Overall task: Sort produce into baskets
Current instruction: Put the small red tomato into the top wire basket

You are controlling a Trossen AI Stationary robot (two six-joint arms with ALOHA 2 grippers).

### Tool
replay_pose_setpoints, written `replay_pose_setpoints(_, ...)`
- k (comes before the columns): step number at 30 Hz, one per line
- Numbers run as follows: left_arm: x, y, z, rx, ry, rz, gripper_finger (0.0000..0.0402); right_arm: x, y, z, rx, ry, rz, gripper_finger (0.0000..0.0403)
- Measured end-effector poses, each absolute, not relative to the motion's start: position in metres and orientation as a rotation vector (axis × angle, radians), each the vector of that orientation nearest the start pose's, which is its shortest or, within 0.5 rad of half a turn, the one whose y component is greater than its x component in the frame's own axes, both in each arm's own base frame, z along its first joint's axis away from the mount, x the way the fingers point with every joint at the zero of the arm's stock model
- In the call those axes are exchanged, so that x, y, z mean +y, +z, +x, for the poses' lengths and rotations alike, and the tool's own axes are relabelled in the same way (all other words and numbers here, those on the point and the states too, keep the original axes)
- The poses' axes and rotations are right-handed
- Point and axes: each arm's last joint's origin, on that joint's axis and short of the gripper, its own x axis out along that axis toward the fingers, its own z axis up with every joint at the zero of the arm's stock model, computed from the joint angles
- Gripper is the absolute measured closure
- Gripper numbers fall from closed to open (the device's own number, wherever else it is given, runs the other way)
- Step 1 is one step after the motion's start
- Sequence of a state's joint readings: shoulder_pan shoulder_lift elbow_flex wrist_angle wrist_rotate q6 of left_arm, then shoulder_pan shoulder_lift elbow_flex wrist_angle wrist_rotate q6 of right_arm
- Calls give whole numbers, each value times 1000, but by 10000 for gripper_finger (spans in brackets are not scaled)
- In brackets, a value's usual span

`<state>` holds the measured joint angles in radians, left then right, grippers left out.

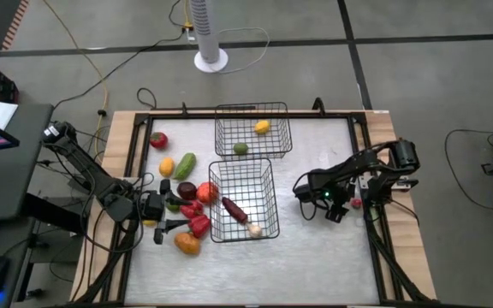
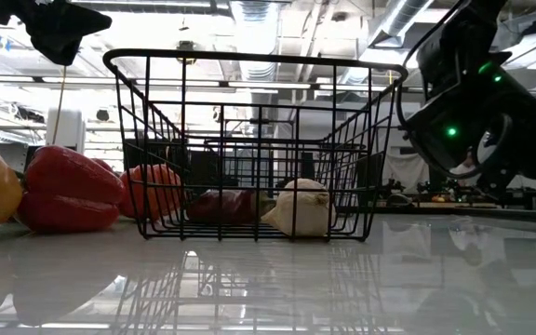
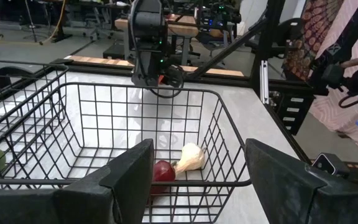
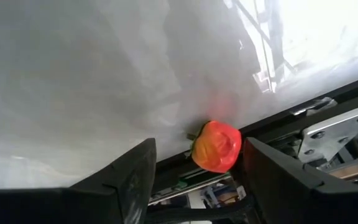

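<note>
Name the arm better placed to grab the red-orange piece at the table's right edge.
Right. The right gripper hangs open directly over the red-orange piece; the left gripper sits across the table, beyond the near basket.

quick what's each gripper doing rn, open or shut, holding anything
Left gripper: open, empty, beside the near basket.
Right gripper: open, empty, over a red-orange fruit at the table edge.
</note>
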<state>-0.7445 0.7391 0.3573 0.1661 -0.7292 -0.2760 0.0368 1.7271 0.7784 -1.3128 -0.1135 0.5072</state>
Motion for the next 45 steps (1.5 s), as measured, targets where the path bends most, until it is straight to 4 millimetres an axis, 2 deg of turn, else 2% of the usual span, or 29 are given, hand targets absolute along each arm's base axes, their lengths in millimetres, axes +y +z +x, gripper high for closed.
replay_pose_setpoints(5,-96,226,132,161,7,-130,163,10,122,191,2257,-486,341,134)
replay_pose_setpoints(20,-96,226,132,162,7,-128,163,10,94,190,2468,-416,248,138)
replay_pose_setpoints(24,-95,226,132,163,7,-128,163,10,90,189,2494,-421,237,162)
replay_pose_setpoints(34,-95,226,132,163,7,-127,163,10,90,187,2499,-428,236,257)
replay_pose_setpoints(39,-96,226,132,163,7,-127,163,10,94,187,2530,-438,225,264)
replay_pose_setpoints(45,-95,226,132,163,7,-127,163,9,98,195,2508,-453,166,259)
